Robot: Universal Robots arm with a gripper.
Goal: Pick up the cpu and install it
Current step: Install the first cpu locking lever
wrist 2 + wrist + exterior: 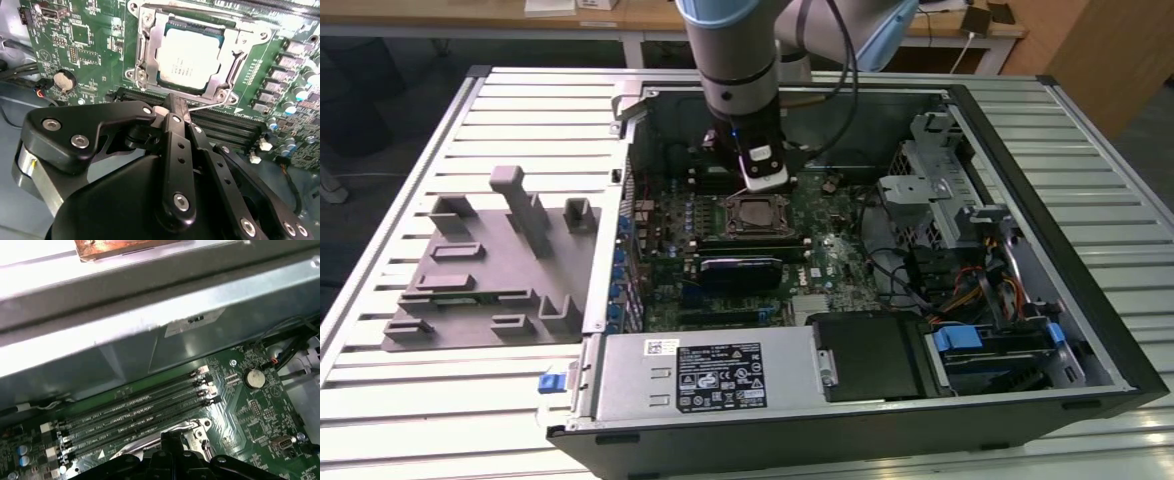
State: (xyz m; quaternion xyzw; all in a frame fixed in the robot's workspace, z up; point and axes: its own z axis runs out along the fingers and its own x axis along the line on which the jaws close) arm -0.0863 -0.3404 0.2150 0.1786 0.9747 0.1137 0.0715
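We see the gripper (172, 107) in the second wrist view w/ its fingers (176, 150) pressed together, no gap between the tips, nothing clamped in them. The tips hang just above the memory slots (225, 122), right beside the lower edge of the socket (187, 60), next to the thin wire lever (210, 105) that runs off toward the right of that frame. We can't tell if the tips touch the lever or the board.

The cpu (187, 55) sits inside the socket frame, upper centre of the second wrist view, lying flat, silvery top face up. It's square, so no real long axis; its edges run parallel w/ the socket frame, slightly rotated vs. the frame edges.

In the exterior view the arm (734, 60) comes down from top centre into the open pc case (1067, 330), gripper (767, 185) just above the socket (754, 212), mid-frame. The grey fixture block (494, 270) sits left of the case on the slatted table (400, 400).

In the first wrist view we see the memory slots (130, 410) running diagonally, the coin battery (253, 378) at right, and the case wall (150, 330) across the top.
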